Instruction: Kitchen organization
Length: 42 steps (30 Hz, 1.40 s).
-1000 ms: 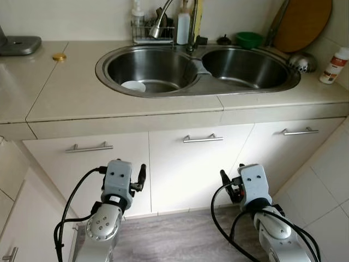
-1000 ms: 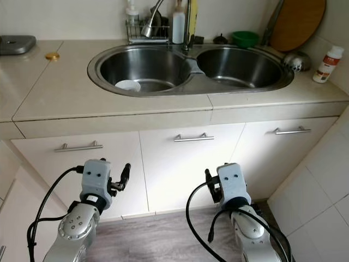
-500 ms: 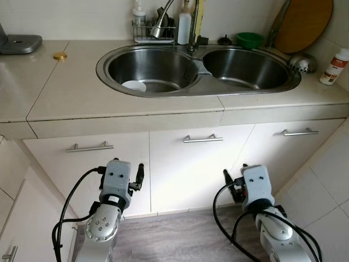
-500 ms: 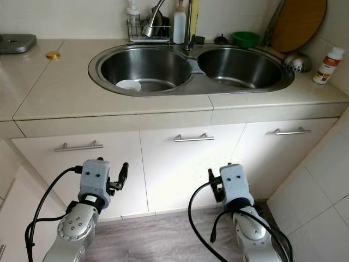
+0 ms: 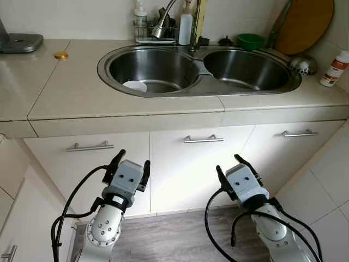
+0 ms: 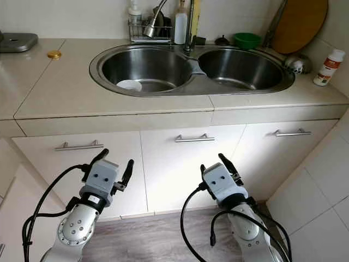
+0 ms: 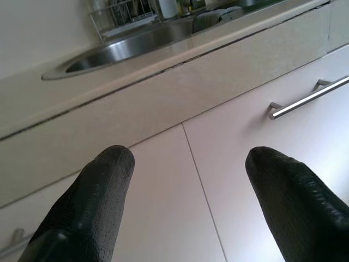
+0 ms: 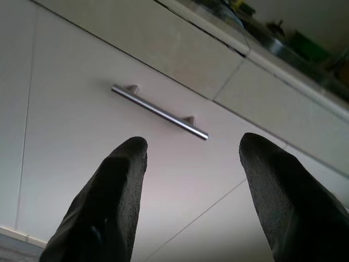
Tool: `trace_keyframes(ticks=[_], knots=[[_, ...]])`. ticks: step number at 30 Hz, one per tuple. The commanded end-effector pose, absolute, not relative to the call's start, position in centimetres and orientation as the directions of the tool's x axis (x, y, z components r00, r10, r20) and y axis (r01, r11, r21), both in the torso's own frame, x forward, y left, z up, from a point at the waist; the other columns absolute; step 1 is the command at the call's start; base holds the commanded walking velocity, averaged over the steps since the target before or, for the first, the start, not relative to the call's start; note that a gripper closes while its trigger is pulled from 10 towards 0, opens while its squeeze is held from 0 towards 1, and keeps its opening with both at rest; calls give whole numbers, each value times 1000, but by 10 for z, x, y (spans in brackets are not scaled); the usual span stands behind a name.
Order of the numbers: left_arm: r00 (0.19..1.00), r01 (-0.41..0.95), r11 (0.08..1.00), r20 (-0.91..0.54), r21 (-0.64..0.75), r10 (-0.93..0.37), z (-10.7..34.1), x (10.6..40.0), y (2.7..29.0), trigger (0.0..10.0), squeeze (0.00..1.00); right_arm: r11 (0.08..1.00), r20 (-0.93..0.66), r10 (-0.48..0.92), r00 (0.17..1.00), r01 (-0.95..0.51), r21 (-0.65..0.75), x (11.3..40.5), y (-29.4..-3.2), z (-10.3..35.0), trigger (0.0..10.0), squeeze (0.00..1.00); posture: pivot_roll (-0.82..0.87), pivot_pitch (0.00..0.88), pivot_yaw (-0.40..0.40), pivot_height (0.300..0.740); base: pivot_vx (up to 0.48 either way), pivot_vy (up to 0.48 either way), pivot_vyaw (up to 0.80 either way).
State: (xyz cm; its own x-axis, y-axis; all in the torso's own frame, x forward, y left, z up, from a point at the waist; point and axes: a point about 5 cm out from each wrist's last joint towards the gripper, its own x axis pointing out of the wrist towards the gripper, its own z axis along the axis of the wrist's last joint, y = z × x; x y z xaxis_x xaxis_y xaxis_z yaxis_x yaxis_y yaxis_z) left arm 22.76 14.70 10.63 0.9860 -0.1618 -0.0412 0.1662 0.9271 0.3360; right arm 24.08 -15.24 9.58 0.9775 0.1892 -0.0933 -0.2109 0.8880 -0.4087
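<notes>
The robot is standing in front of a double sink (image 5: 199,94) set into a beige counter (image 5: 82,93), with both arms hanging low in front of the white cabinet doors (image 5: 188,169) below it. The left gripper (image 5: 130,164) is sitting in front of the seam between the left and middle doors, its two black fingers (image 7: 90,213) spread apart and holding nothing. The right gripper (image 5: 235,168) is hovering before the middle door, below its metal handle (image 5: 203,139), and its fingers (image 8: 103,210) are likewise spread wide around empty air. A small white bowl (image 5: 134,85) is lying in the left basin of the sink. Behind the sink a wire rack (image 5: 154,33) is standing against the wall beside a white bottle (image 5: 184,24), and a green bowl (image 5: 251,41) is resting near a wooden board (image 5: 305,24) that is leaning on the wall. A white bottle with a red label (image 5: 334,68) is standing at the far right of the counter, and a small gold lid (image 5: 61,55) is lying at the left.
</notes>
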Motion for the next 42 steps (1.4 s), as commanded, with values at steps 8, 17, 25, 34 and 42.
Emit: trace_keyframes(ticks=[8, 17, 25, 34, 42], knots=[[993, 116, 956, -52, 271, -105, 108, 235, 156, 10000, 0, 948, -145, 7, 989, -53, -313, 252, -177, 94, 10000, 0, 92, 0, -91, 740, 0, 0, 0], [993, 113, 935, -23, 336, -112, 109, 234, 152, 10000, 0, 925, -93, 39, 995, -71, -374, 253, -172, 100, 10000, 0, 90, 0, -91, 740, 0, 0, 0], [991, 134, 934, -27, 331, -132, 108, 234, 150, 10000, 0, 939, -119, 81, 990, -116, -325, 253, -169, 97, 10000, 0, 90, 0, -90, 740, 0, 0, -300], [990, 138, 942, -28, 305, -137, 107, 235, 150, 10000, 0, 939, -116, 92, 989, -125, -319, 253, -168, 97, 10000, 0, 87, 0, -87, 740, 0, 0, -800], [988, 156, 941, -35, 300, -152, 106, 234, 150, 10000, 0, 938, -114, 98, 989, -130, -321, 253, -167, 96, 10000, 0, 88, 0, -87, 740, 0, 0, -800]])
